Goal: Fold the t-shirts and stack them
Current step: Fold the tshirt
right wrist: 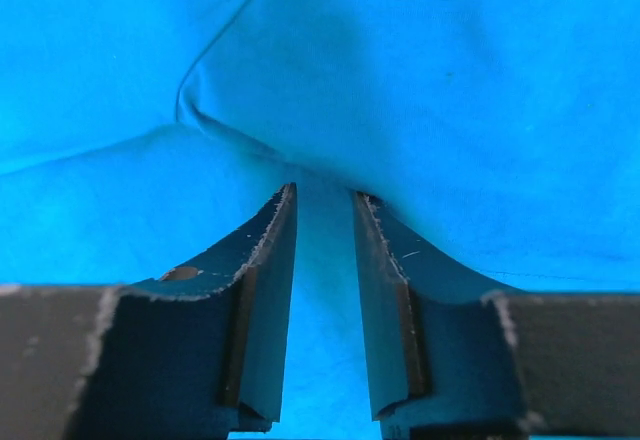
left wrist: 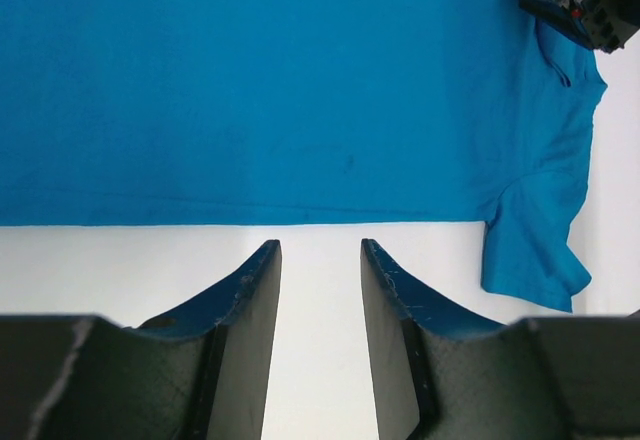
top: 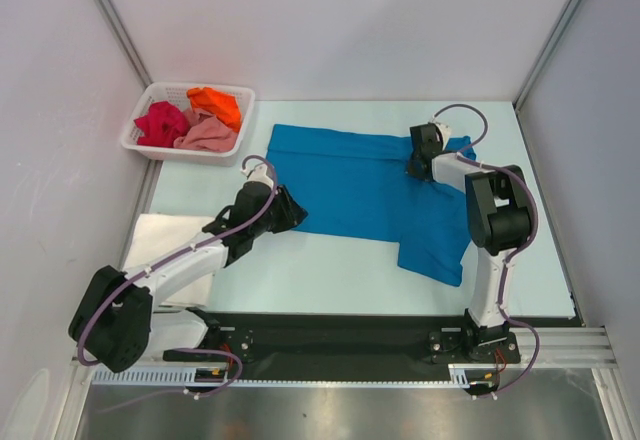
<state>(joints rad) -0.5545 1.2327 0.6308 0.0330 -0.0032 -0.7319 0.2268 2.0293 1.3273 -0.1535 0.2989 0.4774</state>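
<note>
- We see the blue t-shirt [top: 350,185] spread flat on the table [top: 330,275], just right of the basket [top: 186,153], with one sleeve trailing toward the near edge.
- The crimson t-shirt [top: 160,122], orange t-shirt [top: 215,105] and pink t-shirt [top: 207,136] lie crumpled inside the basket. The white t-shirt [top: 165,245] lies nearer to us than the basket, partly under the left arm.
- We judge the cloth light, limp and likely to drag or wrinkle. Corners, hems and shoulder seams give the best hold.
- The right gripper [right wrist: 324,205], far right of the basket, is part open on the blue cloth, with creases running to its tips.
- The left gripper [left wrist: 320,260], right of the basket and nearer, is released, holds nothing, and hangs over bare table just short of the straight blue edge.
- Bare table shows near the arms. The basket crowds the shirt's closest corner.
</note>
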